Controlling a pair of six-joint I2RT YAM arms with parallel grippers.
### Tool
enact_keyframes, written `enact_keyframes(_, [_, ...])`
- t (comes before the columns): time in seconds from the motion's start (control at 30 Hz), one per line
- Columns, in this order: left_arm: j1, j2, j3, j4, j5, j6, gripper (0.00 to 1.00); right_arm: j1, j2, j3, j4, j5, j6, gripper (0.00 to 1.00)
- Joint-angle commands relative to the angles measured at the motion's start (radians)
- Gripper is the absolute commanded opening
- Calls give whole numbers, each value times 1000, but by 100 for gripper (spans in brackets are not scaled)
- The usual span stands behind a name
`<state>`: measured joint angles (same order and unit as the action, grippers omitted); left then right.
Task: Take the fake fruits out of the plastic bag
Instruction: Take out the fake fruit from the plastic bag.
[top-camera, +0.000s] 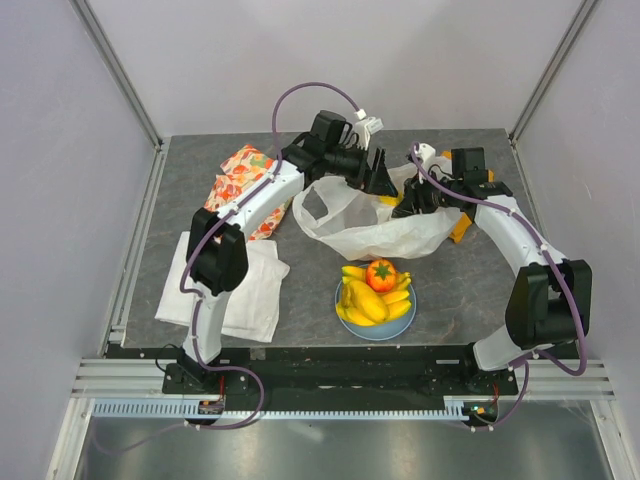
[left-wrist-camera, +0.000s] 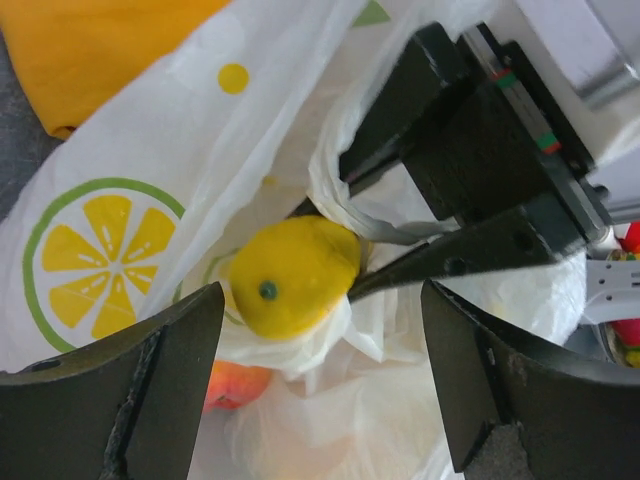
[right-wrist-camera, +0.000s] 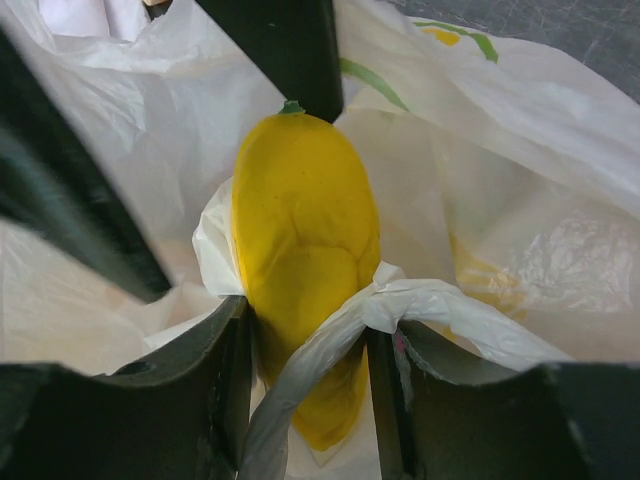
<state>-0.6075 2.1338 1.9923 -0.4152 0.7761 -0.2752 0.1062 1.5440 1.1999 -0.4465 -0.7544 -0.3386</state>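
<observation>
Counter: a grey, stone-look counter (top-camera: 470, 290) carries everything.
Bag: a thin, white, translucent plastic carrier bag (top-camera: 365, 235) printed with lemon slices lies crumpled mid-counter between the two hands, just beyond the plate.
White cloth: a flat white cloth (top-camera: 250, 295) lies at the left, beside the left arm.
Floral cloth: an orange floral-patterned cloth (top-camera: 240, 175) lies far left, partly under that arm.
Plate: a round light-blue plate (top-camera: 378, 336) near the front holds glossy yellow plastic bananas (top-camera: 372, 300) and a red-orange round fruit (top-camera: 381, 273) with a green top.
Left hand: the left hand (left-wrist-camera: 320, 330) hangs at the bag's mouth, fingers spread wide with nothing gripped.
Right hand: the right hand (right-wrist-camera: 305, 390) is clamped on the yellow fruit, a twisted strip of bag caught against one finger.
Yellow fruit: a glossy yellow oblong fruit (right-wrist-camera: 305, 230) sits at the bag's mouth, plastic bunched around it.
Smallest: an orange-pink fruit (left-wrist-camera: 235, 385) lies deeper in the bag, mostly hidden.
</observation>
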Motion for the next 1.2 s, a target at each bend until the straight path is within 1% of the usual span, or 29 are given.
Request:
enact_keyframes(0.0, [0,46,49,41,-29,-45,82,10,-5,12,0,-45,-28,0])
enact_keyframes(0.03, [0,49,48,41,-26,-45,79,12,-5,15,0,-42,-28,0])
enact_keyframes(0.17, [0,49,37,38,-18,-47,79,13,1,18,0,-31,-27,0])
enact_keyframes(0.2, [0,48,36,38,-18,-45,76,15,4,21,0,-33,-28,0])
enact_keyframes(0.23, [0,48,31,36,-20,-38,68,15,5,23,2,-34,-28,0])
enact_keyframes(0.3, [0,48,33,38,-24,-33,56,16,14,27,2,-36,-27,1])
enact_keyframes(0.33, [0,48,36,38,-34,-24,38,16,16,27,2,-36,-27,5])
enact_keyframes(0.37, [2,49,37,38,-43,-19,26,16,22,30,-3,-20,-25,11])
enact_keyframes(0.4, [2,49,49,36,-55,-12,14,16,25,33,-4,4,-20,31])
enact_keyframes(0.43, [2,48,59,33,-87,-6,2,16,28,38,-8,32,-8,41])
enact_keyframes(0.47, [3,48,69,30,-93,8,2,12,39,44,-21,58,-4,55])
enact_keyframes(0.53, [8,46,120,21,-112,54,1,1,53,87,-72,84,-34,98])
enact_keyframes(0.57, [9,46,135,19,-118,66,2,0,68,105,-128,90,-45,98])
enact_keyframes(0.67, [18,22,189,18,-130,116,2,-19,79,170,-196,105,-59,98])
enact_keyframes(0.83, [22,-40,203,7,-143,165,2,-26,47,224,-248,124,-57,98])
enact_keyframes(0.9, [23,-69,188,-2,-147,169,2,-31,9,245,-251,121,-33,98])
enact_keyframes(1.03, [46,-104,171,-7,-132,160,2,-39,-82,268,-248,41,-16,98])
enact_keyframes(1.17, [72,-117,168,1,-129,133,2,-45,-94,282,-228,4,49,98])
